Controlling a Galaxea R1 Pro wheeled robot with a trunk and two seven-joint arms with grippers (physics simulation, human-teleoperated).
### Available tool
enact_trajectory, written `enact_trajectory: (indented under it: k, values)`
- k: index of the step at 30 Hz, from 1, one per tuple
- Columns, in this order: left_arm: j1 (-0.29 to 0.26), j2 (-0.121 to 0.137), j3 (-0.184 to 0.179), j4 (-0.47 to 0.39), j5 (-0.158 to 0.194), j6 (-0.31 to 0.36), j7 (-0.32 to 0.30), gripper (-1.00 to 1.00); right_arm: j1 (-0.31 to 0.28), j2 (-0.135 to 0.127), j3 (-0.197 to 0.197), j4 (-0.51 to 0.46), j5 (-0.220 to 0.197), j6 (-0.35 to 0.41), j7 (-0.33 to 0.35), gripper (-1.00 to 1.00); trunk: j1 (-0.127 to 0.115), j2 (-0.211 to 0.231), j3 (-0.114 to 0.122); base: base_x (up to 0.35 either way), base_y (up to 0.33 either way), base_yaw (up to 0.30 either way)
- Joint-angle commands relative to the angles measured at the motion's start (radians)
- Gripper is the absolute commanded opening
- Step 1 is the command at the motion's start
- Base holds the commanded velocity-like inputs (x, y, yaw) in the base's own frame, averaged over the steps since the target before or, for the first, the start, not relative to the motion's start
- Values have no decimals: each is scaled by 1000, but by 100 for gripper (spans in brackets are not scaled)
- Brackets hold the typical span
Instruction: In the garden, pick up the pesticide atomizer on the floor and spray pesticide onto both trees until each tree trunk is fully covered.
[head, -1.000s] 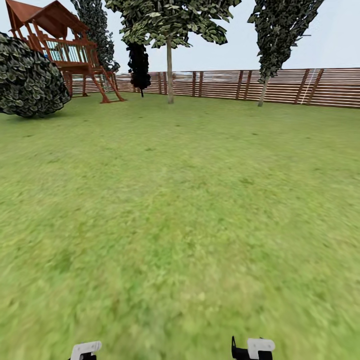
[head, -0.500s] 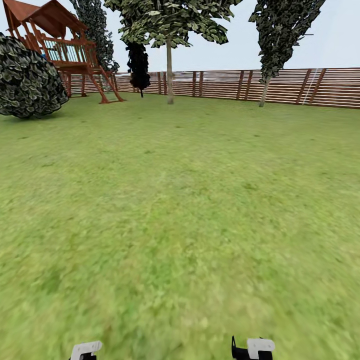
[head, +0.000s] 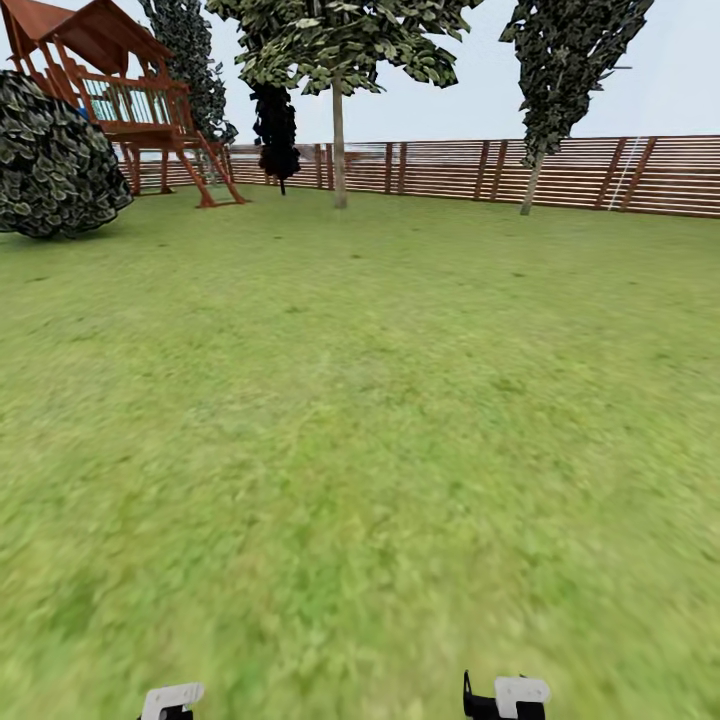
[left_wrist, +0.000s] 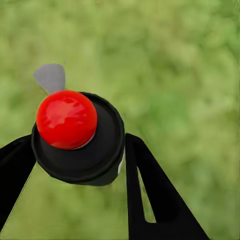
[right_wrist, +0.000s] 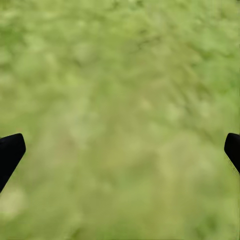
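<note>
- Red glossy round knob on a black disc-shaped cap, the top of the pesticide atomizer (left_wrist: 79, 135), sits between the two black fingers of the left gripper (left_wrist: 75, 165); closed against the cap on both sides, probably to carry it across the garden.
- Grey flat tab (left_wrist: 50, 77) sticks out beside the knob (maybe the nozzle or trigger, cannot tell which).
- Blurred green grass lawn (right_wrist: 120, 110) below the right gripper (right_wrist: 120, 155); spread wide apart with nothing between the black fingertips (right_wrist: 10, 150), so free to help if needed.
- White wrist parts of both arms low at the head view's edge, kept down and close to the body, which looks like a travelling pose.
- Far ahead, a thin pale upright tree trunk (head: 339, 140) under a leafy crown and a leaning pale trunk (head: 531, 183) stand before the brown horizontal-slat wooden fence (head: 600, 172); well apart from the robot, likely the two to spray.
- Round dark leafy bush (head: 55, 160) and red-brown wooden playhouse (head: 120, 90) at the left, not targets.
- No specks of spray visible; spraying judged not yet begun, approach comes first.
</note>
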Motion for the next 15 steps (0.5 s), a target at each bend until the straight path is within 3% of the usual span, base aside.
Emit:
enact_trajectory:
  k: [1, 15]
  values:
    - [-1, 0, 9, 1, -2, -2, -7, -100, -1, 0, -5, 1, 11, -1, -7, 100, 0, 0, -1, 338, 0, 0]
    - [-1, 0, 9, 1, -2, -2, -7, -100, -1, 1, -5, 1, 11, -1, -7, 100, 0, 0, -1, 338, 0, 0]
